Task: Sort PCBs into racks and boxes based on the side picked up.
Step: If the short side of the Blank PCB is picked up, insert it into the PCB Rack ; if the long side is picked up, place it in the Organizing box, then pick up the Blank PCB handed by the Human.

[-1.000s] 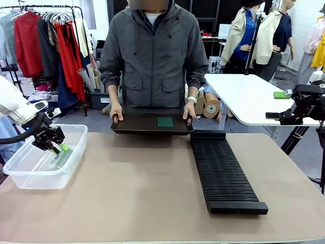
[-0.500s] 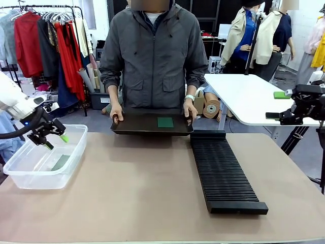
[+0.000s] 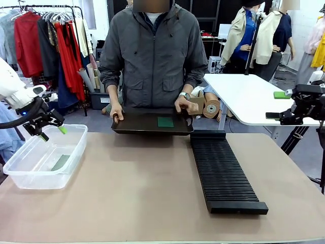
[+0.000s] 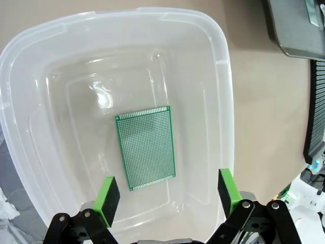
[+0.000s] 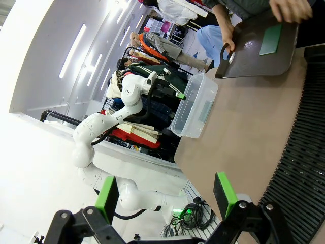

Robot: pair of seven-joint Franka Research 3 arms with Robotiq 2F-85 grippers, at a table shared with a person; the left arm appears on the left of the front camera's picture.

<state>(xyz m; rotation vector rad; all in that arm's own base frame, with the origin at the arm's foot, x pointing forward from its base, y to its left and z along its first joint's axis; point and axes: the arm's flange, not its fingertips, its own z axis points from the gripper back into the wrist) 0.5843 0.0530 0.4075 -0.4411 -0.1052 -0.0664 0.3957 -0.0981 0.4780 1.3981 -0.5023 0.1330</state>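
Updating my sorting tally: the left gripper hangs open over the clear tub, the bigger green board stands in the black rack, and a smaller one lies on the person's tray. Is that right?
Not quite: the bigger green board lies flat on the bottom of the clear tub, not in the rack; the left wrist view shows it. The rest holds.

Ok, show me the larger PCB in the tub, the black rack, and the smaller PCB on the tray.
larger PCB (image 4: 146,147): left wrist view, centre of its perforated face.
black rack (image 3: 223,173): front view, middle of its ribbed top.
smaller PCB (image 3: 165,122): front view, centre of the board.
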